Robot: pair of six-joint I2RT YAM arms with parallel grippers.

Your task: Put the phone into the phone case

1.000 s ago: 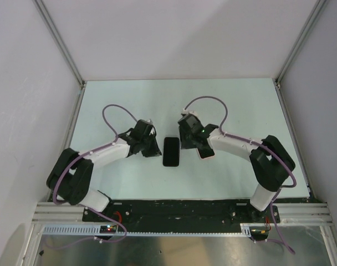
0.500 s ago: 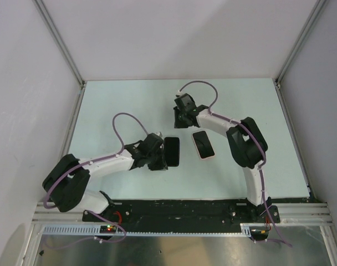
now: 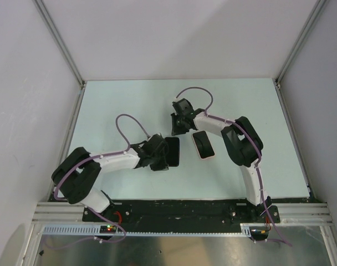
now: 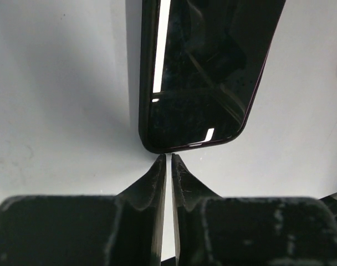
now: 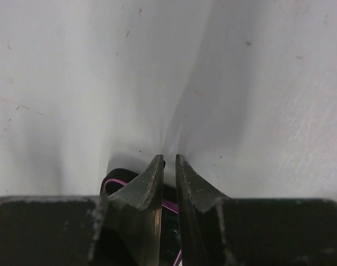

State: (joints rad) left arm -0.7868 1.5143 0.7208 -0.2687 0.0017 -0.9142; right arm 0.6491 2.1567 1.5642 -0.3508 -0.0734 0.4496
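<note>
At phone (image 4: 202,72) end edge: left pincer (image 4: 168,157) together, tips just beside | right pincer (image 5: 169,158) together over table (image 5: 240,66)

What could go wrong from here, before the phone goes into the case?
1. The left gripper is shut, tips at the phone's short edge; a push there may spin the glossy phone.
2. The case lies around the phone and lined up with it, but they may not stay lined up.
3. The right gripper is shut over bare table, not holding the case, which may slide.
</note>
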